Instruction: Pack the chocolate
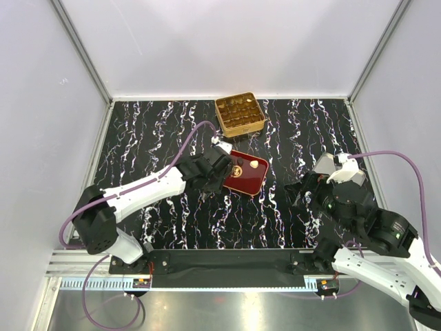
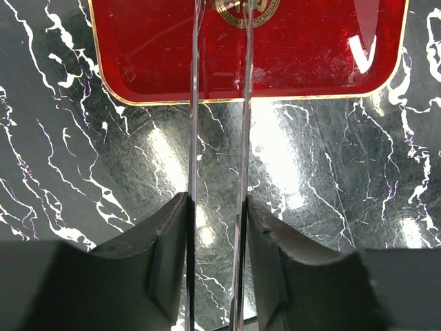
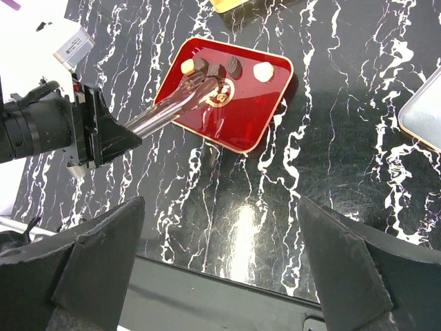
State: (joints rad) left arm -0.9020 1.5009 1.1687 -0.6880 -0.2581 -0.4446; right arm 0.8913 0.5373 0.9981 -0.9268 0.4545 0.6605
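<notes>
Several small chocolates lie along the far edge of the glossy red tray (image 3: 241,117): a tan piece (image 3: 187,65), dark brown pieces (image 3: 234,67) and a cream piece (image 3: 262,71). My left gripper (image 1: 210,172) is shut on metal tongs (image 3: 172,110), whose tips reach over the tray beside a dark piece (image 3: 207,72). In the left wrist view the fingers (image 2: 169,234) clamp the two tong blades (image 2: 193,103) above the tray's near edge (image 2: 241,69). My right gripper (image 3: 220,201) is open and empty, above the table to the right of the tray (image 1: 246,176).
The square gold tin (image 1: 240,114) with divided cells stands behind the tray, with brown pieces in its cells. A flat silver lid (image 3: 424,117) lies right of the tray. White walls with metal rails enclose the black marbled table (image 1: 165,124).
</notes>
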